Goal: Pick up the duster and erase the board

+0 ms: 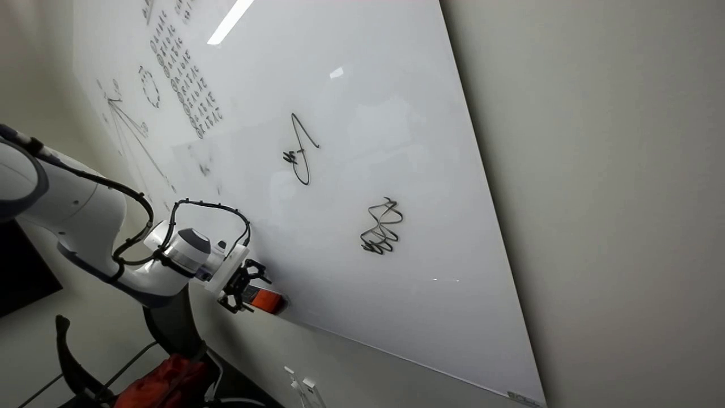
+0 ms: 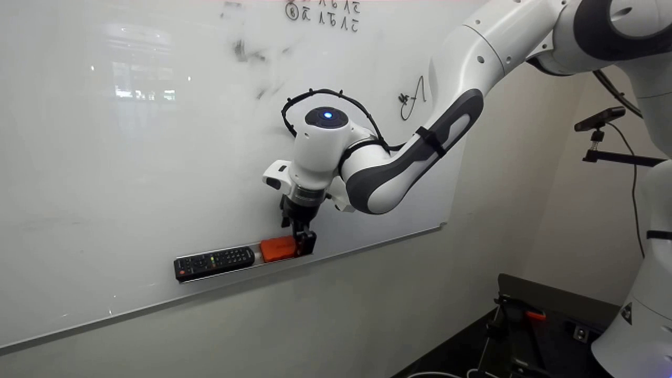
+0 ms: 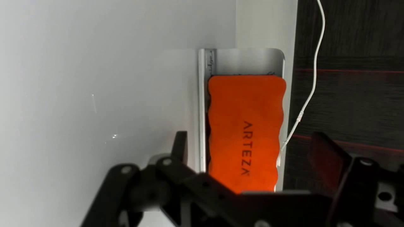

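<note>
Duster (image 3: 246, 130) is an orange-red block, wavy long sides, rounded corners, dark ARTEZA print. Lies flat, print up, lengthwise in the tray (image 3: 249, 60) near the lower edge of the board (image 1: 345, 175), just short of one tray end. Board is big, glossy white, upright, thin pale edge, not erased: two black scribbles, rows of lettering, a dashed oval, fanned lines, grey smudges.

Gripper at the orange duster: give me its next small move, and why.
Probably close the jaws gently: the gripper is open, its fingers flank the duster in the wrist view, and the duster lies in the tray, not yet lifted.
</note>
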`<control>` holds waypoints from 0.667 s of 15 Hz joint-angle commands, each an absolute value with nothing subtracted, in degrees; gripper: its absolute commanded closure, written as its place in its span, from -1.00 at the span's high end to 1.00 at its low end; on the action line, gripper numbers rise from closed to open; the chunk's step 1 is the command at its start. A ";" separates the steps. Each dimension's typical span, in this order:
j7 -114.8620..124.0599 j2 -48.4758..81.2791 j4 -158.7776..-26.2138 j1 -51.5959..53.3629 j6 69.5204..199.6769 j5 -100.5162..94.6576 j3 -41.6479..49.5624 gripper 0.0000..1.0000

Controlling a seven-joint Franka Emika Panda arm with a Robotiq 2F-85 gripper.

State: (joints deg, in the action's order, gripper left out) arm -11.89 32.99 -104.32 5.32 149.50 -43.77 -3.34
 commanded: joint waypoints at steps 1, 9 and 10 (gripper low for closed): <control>-15.24 34.77 -101.58 5.66 148.39 -42.32 -2.88 0.96; -16.85 36.72 -100.05 6.00 148.74 -42.50 -2.80 0.94; -16.92 37.10 -99.71 6.14 148.67 -42.56 -2.74 0.93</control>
